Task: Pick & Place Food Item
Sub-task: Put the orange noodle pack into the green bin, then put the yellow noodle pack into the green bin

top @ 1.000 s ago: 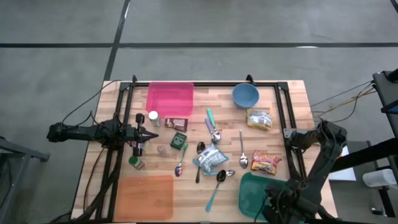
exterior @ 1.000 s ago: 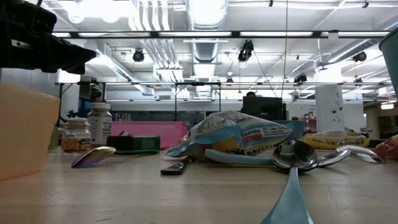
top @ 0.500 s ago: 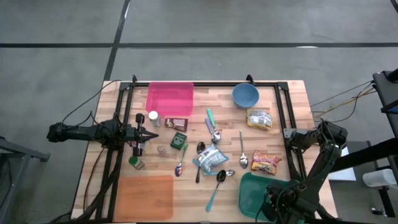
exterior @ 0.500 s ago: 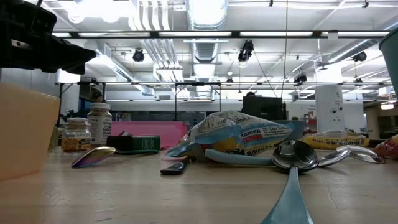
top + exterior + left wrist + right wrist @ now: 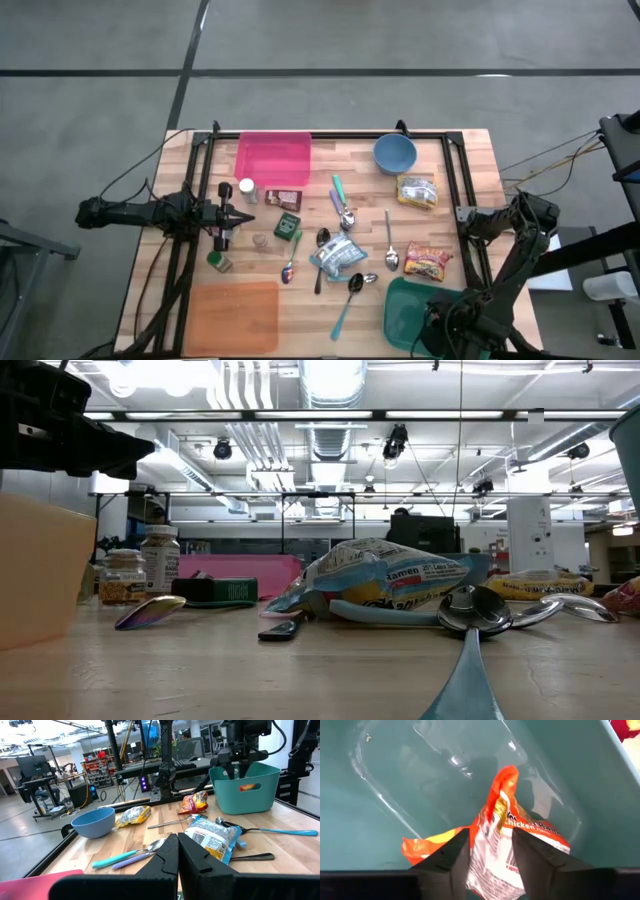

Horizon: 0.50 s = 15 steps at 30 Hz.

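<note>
Orange noodle packet (image 5: pixel 507 837) sits between the right tool's (image 5: pixel 490 852) parted fingers, inside the teal bin (image 5: pixel 380 785) below it; grip uncertain. Left tool (image 5: pixel 177 851) is closed, empty.

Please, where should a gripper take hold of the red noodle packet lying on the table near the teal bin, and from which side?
The red noodle packet lies flat on the table, so coming straight down from above looks best. Probably pinch across its narrower width, near the middle, where the crinkled wrapper bulges. The spoon beside it and the teal bin leave little room sideways.
</note>
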Each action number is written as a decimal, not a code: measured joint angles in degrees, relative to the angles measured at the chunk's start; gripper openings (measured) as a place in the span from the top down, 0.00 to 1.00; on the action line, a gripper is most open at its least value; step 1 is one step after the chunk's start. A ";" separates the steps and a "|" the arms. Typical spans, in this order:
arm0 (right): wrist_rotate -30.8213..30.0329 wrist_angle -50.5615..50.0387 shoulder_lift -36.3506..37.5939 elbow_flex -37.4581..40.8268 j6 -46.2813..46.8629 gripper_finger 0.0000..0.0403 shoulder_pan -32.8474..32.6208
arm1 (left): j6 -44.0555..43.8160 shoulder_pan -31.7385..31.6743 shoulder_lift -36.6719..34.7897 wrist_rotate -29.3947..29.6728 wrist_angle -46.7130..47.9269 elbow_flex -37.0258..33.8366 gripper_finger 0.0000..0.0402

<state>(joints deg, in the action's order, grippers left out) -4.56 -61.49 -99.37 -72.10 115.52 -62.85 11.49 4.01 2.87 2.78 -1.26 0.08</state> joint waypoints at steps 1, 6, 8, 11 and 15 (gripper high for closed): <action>0.00 0.00 0.00 0.00 0.02 0.59 0.00 | 0.00 0.01 0.00 -0.01 0.00 0.00 1.00; -0.11 -0.54 0.00 -0.18 0.51 0.47 0.00 | 0.00 0.00 0.00 -0.02 -0.01 0.00 1.00; -0.46 -1.32 0.00 -0.45 0.57 0.42 0.00 | 0.00 0.01 0.00 -0.01 0.00 0.00 1.00; -0.57 -1.74 0.00 -0.48 0.55 0.35 0.00 | 0.00 0.02 0.00 -0.02 -0.01 0.00 1.00; -0.57 -3.03 0.00 -0.68 0.43 0.26 0.00 | 0.00 0.01 0.00 -0.01 0.00 0.00 1.00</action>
<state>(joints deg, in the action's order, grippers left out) -5.13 -64.53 -99.37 -72.78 115.95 -62.85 11.49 4.02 2.87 2.78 -1.26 0.08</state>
